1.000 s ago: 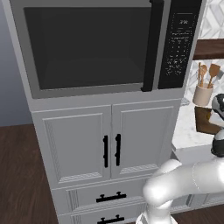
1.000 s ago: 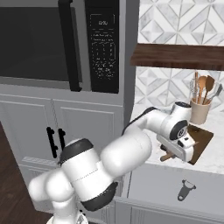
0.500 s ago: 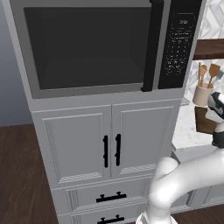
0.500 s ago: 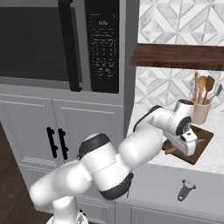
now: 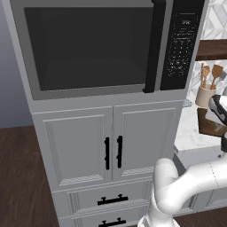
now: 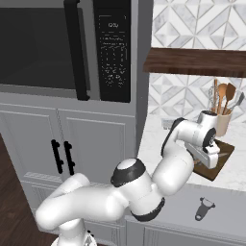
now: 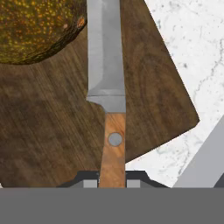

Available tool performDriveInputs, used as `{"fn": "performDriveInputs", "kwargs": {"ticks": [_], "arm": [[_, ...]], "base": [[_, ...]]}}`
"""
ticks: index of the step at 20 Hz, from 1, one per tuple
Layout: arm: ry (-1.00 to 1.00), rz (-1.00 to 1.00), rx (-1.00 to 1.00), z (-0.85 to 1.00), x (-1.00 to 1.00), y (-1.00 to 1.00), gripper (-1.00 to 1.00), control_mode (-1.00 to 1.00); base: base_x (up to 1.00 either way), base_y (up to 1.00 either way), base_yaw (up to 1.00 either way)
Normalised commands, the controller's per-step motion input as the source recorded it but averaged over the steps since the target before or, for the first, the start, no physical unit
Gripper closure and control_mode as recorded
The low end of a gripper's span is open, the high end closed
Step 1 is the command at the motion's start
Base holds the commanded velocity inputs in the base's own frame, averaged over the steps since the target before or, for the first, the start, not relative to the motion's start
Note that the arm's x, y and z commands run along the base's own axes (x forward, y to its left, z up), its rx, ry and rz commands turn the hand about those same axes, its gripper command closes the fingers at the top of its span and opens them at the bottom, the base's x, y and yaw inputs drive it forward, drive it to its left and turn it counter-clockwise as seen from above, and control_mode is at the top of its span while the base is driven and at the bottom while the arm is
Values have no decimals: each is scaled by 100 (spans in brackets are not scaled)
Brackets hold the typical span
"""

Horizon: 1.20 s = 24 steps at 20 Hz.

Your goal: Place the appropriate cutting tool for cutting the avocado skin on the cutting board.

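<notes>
A knife point(image 7: 106, 65) with a steel blade and a riveted wooden handle points away from me, and my gripper point(image 7: 112, 181) is shut on the handle's end. The blade runs over the dark brown cutting board point(image 7: 48, 131), just right of the speckled olive avocado point(image 7: 35, 26) lying on the board. From the right base view my gripper point(image 6: 210, 153) hangs low over the near-left part of the cutting board point(image 6: 227, 152) on the marble counter. Whether the knife touches the wood I cannot tell. In the left base view the hand point(image 5: 218, 110) is at the right edge, above the board point(image 5: 208, 127).
A peeler point(image 6: 203, 208) lies near the counter's front edge. A crock of wooden utensils point(image 6: 222, 115) stands behind the board, under a dark wall shelf point(image 6: 197, 62). A microwave point(image 5: 106, 44) over grey cabinet doors point(image 5: 111, 146) fills the left side.
My hand has carried the knife to the right, from the board's left edge to farther over the board. The rest of the scene is unchanged.
</notes>
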Motion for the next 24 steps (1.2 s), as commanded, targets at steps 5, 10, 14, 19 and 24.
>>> {"fn": "performDriveInputs", "kwargs": {"ticks": [5, 10, 14, 19, 24], "arm": [[0, -1, 0, -38, 4, -32, 100, -100], [0, 0, 0, -23, 7, -26, 100, -100], [-1, 0, 0, -11, 9, -2, -100, -100], [0, 0, 0, -13, 12, 0, -100, -100], [-3, 0, 0, -9, 4, -1, -100, -100]], "base": [[0, 0, 0], [0, 0, 0], [0, 0, 0], [0, 0, 0], [0, 0, 0]]}}
